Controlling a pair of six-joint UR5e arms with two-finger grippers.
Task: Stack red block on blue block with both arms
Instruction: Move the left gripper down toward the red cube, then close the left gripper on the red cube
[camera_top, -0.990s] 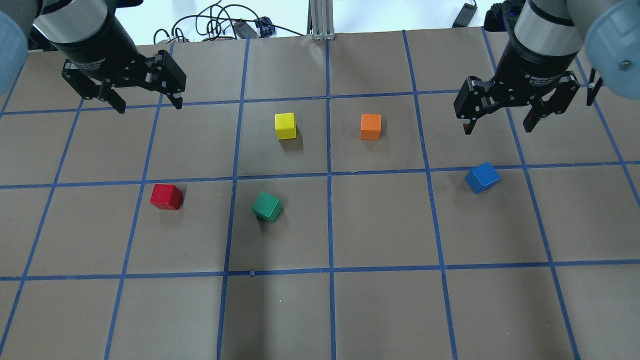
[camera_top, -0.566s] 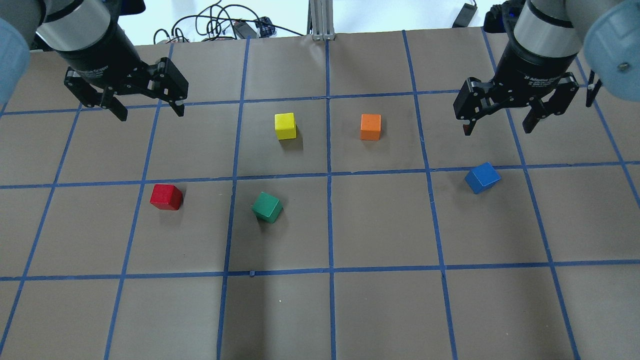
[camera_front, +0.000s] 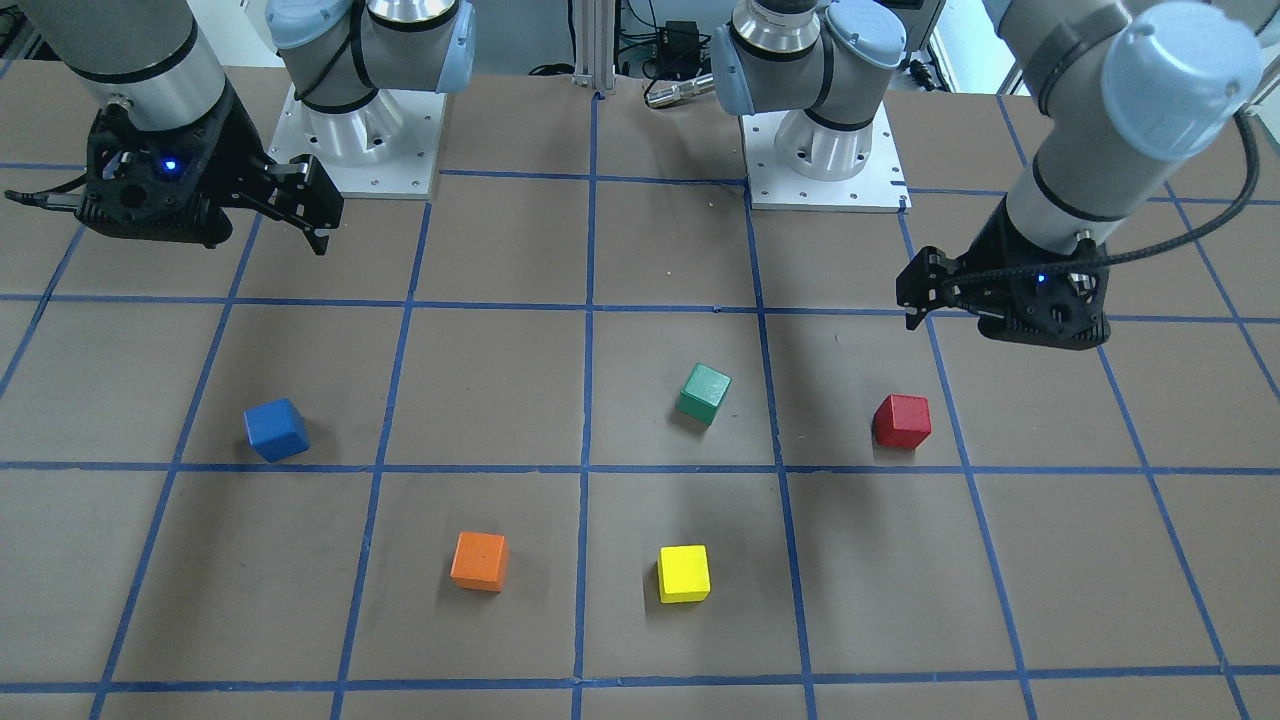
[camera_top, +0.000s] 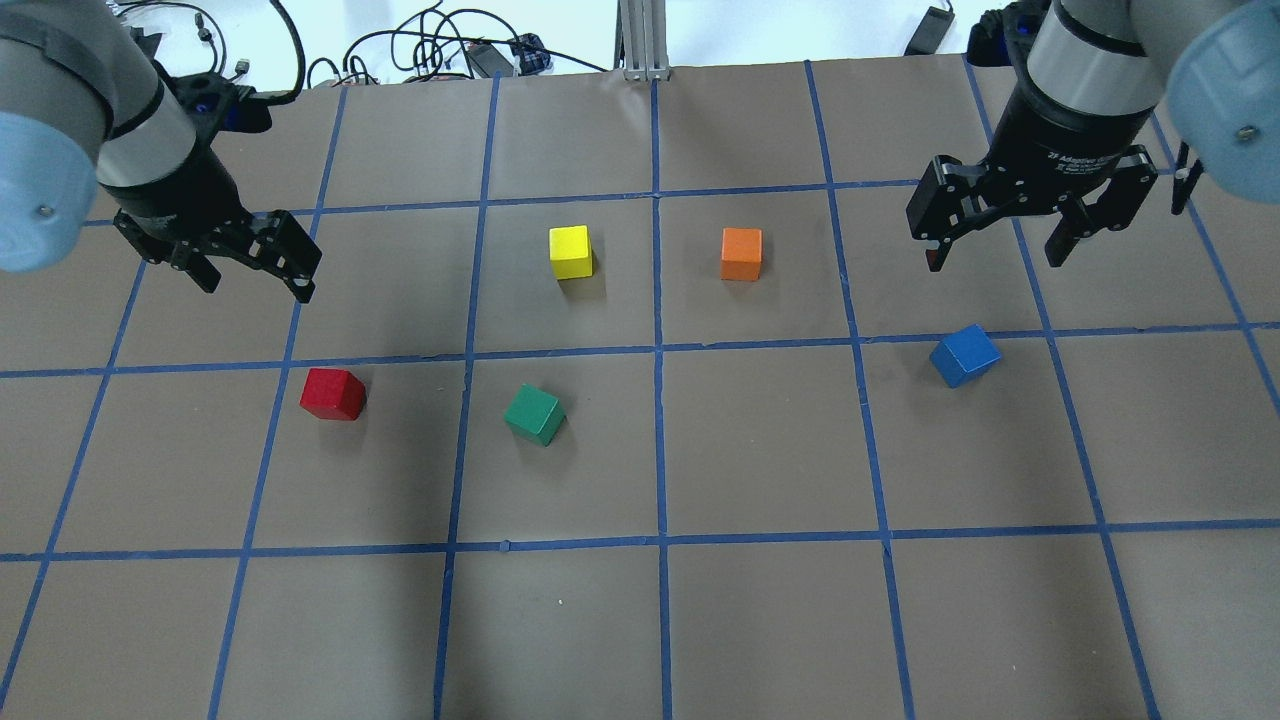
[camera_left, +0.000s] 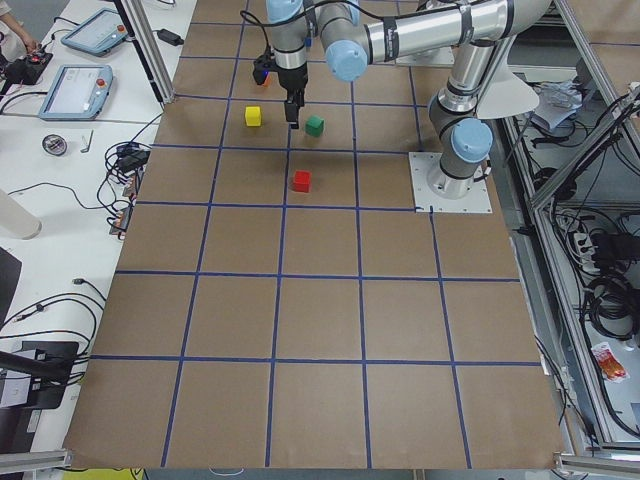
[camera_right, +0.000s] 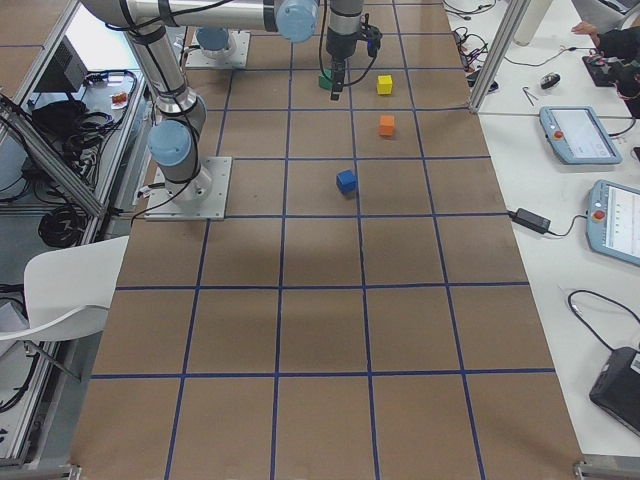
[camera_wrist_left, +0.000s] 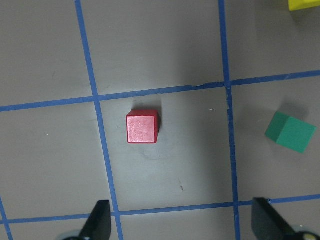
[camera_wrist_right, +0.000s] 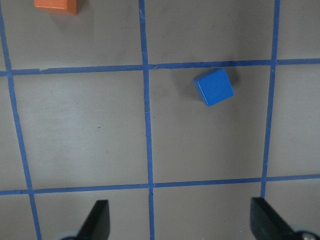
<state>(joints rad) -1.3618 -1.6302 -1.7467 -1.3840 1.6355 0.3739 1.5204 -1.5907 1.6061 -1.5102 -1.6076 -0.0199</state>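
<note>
The red block sits on the brown table in the left half; it also shows in the front view and the left wrist view. My left gripper is open and empty, hovering above the table just beyond the red block and a little to its left. The blue block sits turned at an angle in the right half, and shows in the right wrist view. My right gripper is open and empty, hovering beyond the blue block.
A green block, a yellow block and an orange block stand between the two task blocks. Blue tape lines grid the table. Cables lie past the far edge.
My left gripper has moved nearer to the red block, toward the table's middle rows. My right gripper has barely moved. The blocks have not moved.
</note>
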